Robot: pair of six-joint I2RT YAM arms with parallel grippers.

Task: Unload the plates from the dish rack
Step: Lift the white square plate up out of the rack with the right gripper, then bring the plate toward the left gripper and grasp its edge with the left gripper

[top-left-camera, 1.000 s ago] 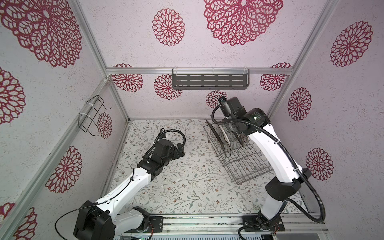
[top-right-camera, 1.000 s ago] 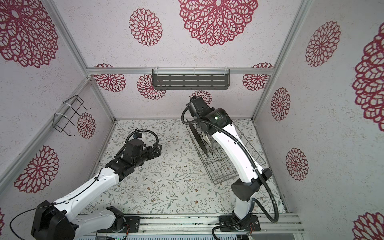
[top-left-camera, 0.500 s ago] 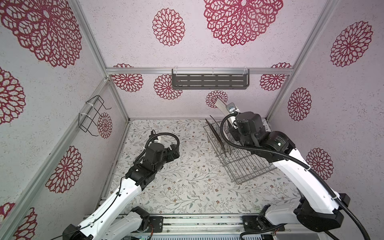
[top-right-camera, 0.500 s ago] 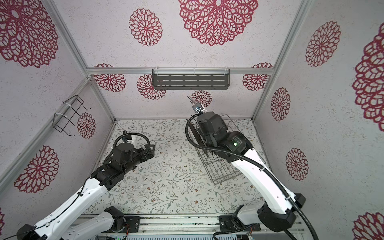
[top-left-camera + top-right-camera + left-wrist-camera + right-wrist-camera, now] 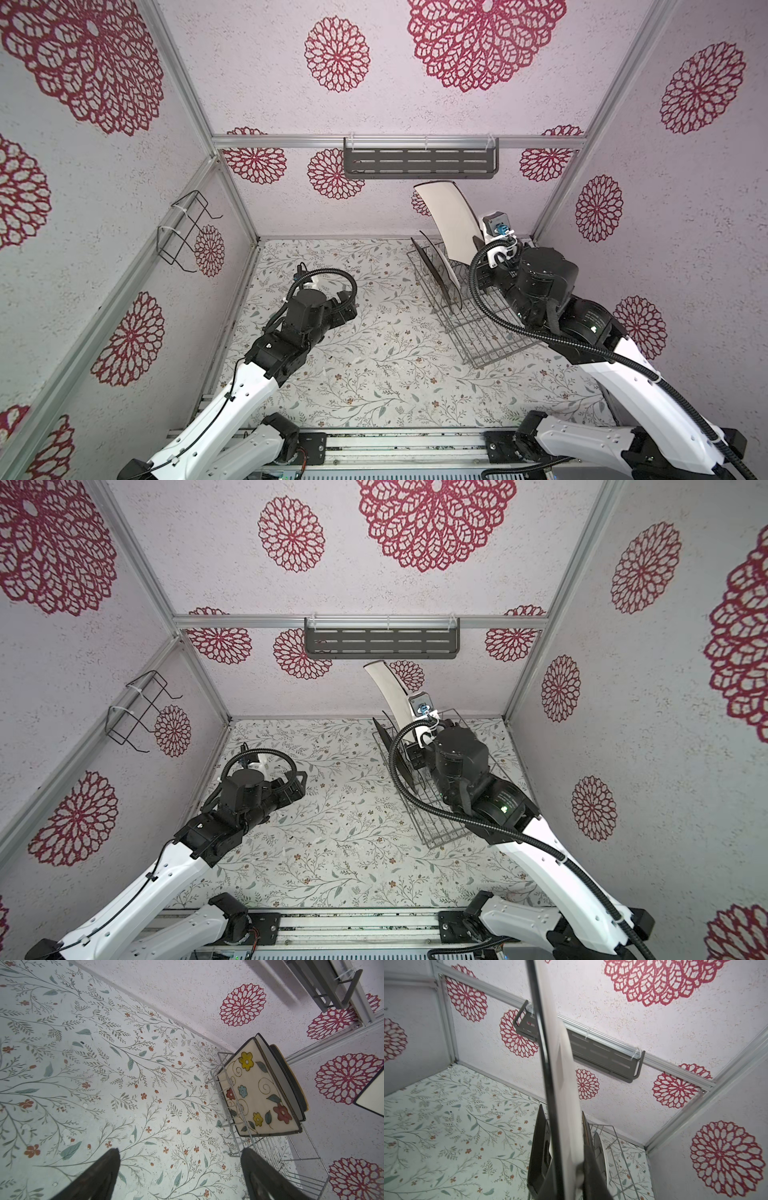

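Your right hand (image 5: 562, 1124) pinches a white plate (image 5: 451, 224), raised above the rack (image 5: 490, 332) at the tabletop's (image 5: 374, 374) far right corner. Your left hand (image 5: 180, 1153) is spread wide. Only the left wrist view shows the floral plate (image 5: 255, 1093) face-on in the rack; both top views show edges.

I see the silver wire dish rack (image 5: 490, 336) right of centre in both top views. A white, dark-rimmed square plate (image 5: 451, 220) hangs tilted above its far end, pinched at its lower edge by the right gripper (image 5: 562, 1120). A cream floral plate (image 5: 257, 1093) and a black plate (image 5: 291, 1082) stand on edge in the rack.
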